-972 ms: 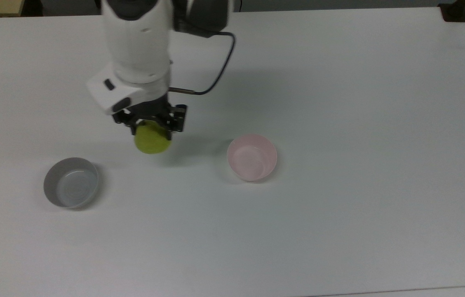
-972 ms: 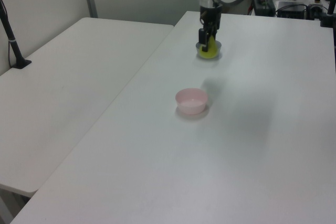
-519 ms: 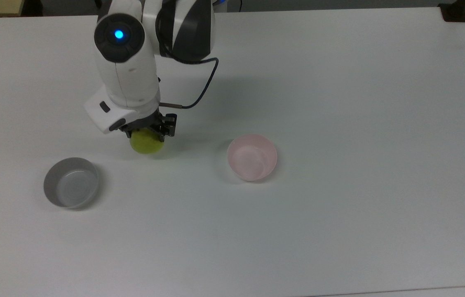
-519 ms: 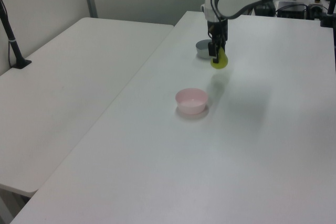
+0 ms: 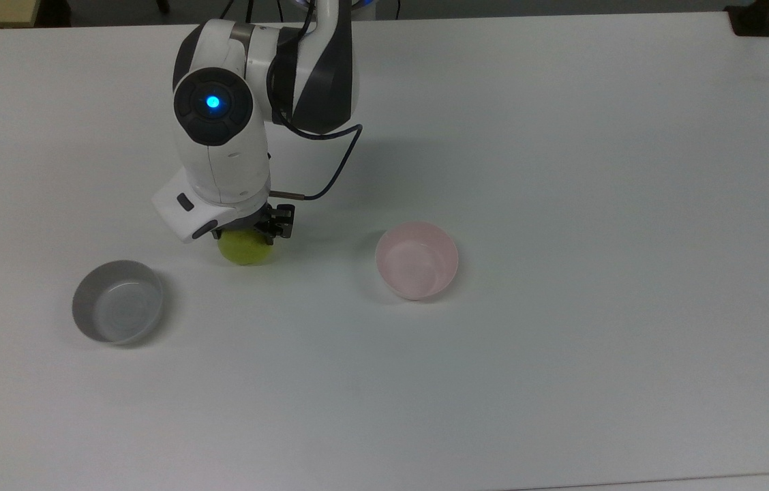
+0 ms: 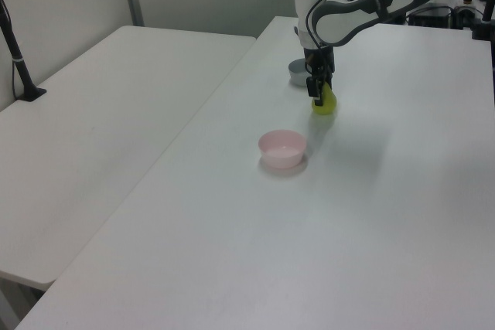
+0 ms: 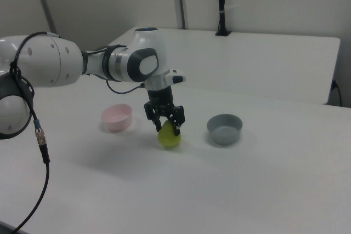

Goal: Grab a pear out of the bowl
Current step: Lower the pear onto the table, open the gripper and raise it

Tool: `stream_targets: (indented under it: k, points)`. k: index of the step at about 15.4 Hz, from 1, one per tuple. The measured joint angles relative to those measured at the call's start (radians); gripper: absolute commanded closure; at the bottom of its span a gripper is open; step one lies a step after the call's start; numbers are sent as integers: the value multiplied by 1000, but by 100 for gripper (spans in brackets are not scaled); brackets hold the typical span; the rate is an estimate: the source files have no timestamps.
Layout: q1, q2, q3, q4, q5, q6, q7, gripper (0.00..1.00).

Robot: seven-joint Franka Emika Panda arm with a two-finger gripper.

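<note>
1. A white robot arm [image 6: 363, 5] reaches in from the far right corner of the white counter [image 6: 371, 214].
2. Its dark hand [image 6: 318, 96] points down, fingers clamped on a small yellow-green pear [image 6: 325, 103].
3. A small round pale pink bowl [image 6: 282, 148] sits nearer, apart from the pear.
4. A small grey bowl [image 6: 298, 72] lies behind the hand, toward the far edge.

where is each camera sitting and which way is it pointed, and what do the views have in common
Top view: overhead, looking down on the white table; the arm enters from the top edge, its gripper on the pear between the grey bowl and pink bowl.
Left view: raised, past the pink bowl's end, looking along the table toward the arm.
Right view: low at the opposite side; the arm comes from the right view's left.
Shared: all three show the pear, both bowls and the gripper.
</note>
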Motion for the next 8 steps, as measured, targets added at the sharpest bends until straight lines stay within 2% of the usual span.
stream_targets:
  k: [4,8]
  points:
    - [-5,-34,-1,22,-1,0,1,0]
    - [-25,-199,-3,22,-1,-155,2,0]
